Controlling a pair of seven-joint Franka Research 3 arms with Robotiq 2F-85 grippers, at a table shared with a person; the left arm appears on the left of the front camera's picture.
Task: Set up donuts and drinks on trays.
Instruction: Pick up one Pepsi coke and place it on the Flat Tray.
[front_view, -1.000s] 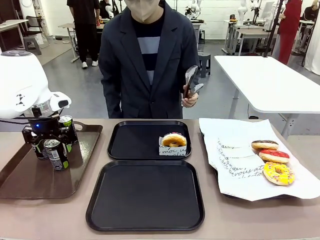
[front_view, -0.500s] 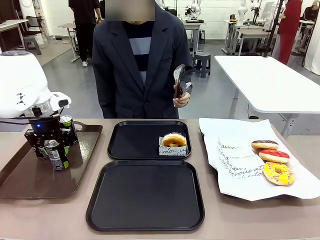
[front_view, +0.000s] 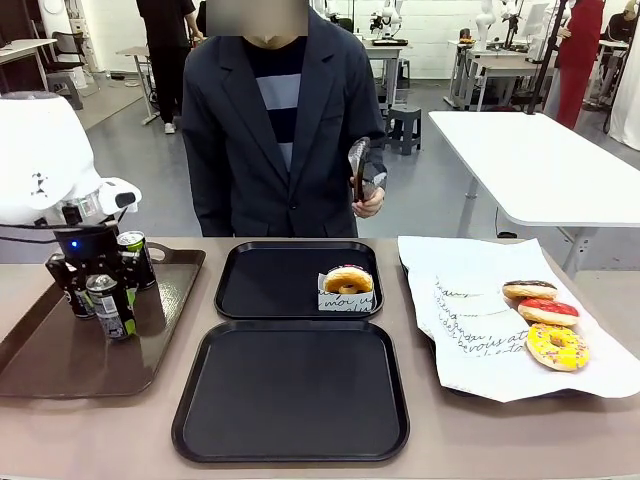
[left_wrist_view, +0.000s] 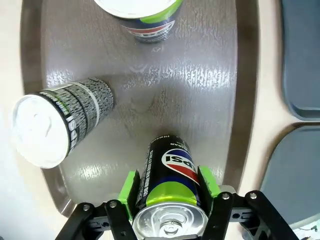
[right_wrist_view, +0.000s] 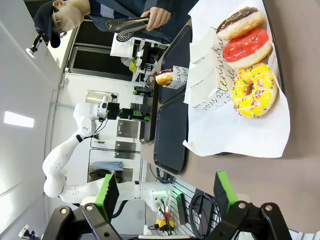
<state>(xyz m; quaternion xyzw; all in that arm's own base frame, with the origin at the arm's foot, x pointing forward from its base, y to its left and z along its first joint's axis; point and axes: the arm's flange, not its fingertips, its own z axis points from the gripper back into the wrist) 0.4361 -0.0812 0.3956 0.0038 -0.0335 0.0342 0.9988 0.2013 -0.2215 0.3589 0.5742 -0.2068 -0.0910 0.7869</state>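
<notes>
Left hand (left_wrist_view: 169, 183) tight on can (left_wrist_view: 172, 162) — upright.

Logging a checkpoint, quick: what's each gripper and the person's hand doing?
Left gripper: closed on a can.
Right gripper: open, empty.
Person's hand: holding tongs.

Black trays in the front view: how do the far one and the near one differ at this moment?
The far tray carries one donut in a white printed sleeve near its right edge; the near tray has no donut. The far tray lies toward the person, the near tray toward the robot. Both are black, with rounded corners and low rims, flat on the table.
</notes>
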